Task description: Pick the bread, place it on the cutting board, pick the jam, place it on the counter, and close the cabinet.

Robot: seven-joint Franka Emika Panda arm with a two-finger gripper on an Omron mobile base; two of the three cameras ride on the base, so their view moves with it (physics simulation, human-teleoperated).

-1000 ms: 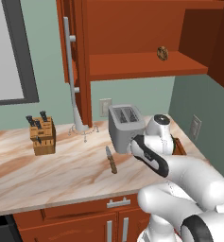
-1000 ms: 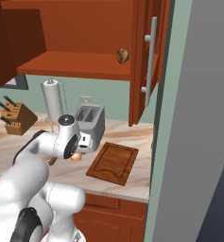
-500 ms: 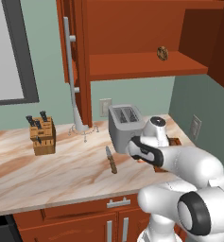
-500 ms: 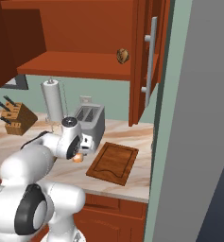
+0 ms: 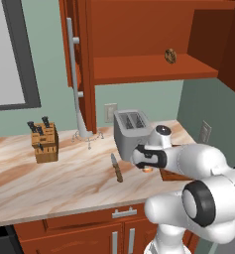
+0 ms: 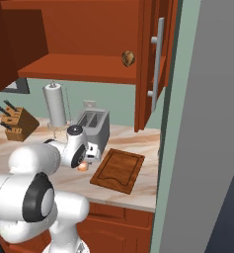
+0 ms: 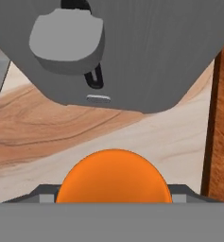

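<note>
The bread, a small dark brown lump, lies on the bottom shelf of the open cabinet. My gripper is shut on the jam, an orange jar held low over the counter, just in front of the toaster. I cannot tell whether the jar touches the stone. The cutting board lies right beside the jar, to its right. In the left base view my arm covers most of the cutting board.
A silver toaster stands close behind the gripper. A knife lies to its left. A knife block and a paper towel roll stand further left. The cabinet door hangs open.
The hand with the jam has sunk slightly toward the counter, and the arm behind it has swung higher. The bread has stayed on the shelf.
</note>
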